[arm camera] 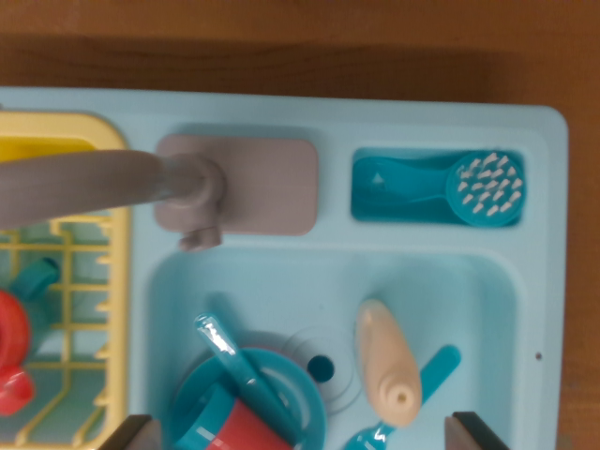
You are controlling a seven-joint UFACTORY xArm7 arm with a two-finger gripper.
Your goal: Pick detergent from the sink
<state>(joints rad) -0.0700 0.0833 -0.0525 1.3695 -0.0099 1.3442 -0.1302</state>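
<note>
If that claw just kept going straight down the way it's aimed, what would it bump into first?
Probably the beige detergent bottle, lying in the sink between the open gripper's fingertips, though the blue plate lies close; depth is unclear.

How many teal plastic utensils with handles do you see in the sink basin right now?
2: a teal plastic utensil lying across the blue plate, and a teal plastic spoon under the beige detergent bottle. Others may be hidden below the frame.

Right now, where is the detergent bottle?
In the wrist view, the detergent bottle lies in the sink basin, right of the drain, resting over a teal spoon.
</note>
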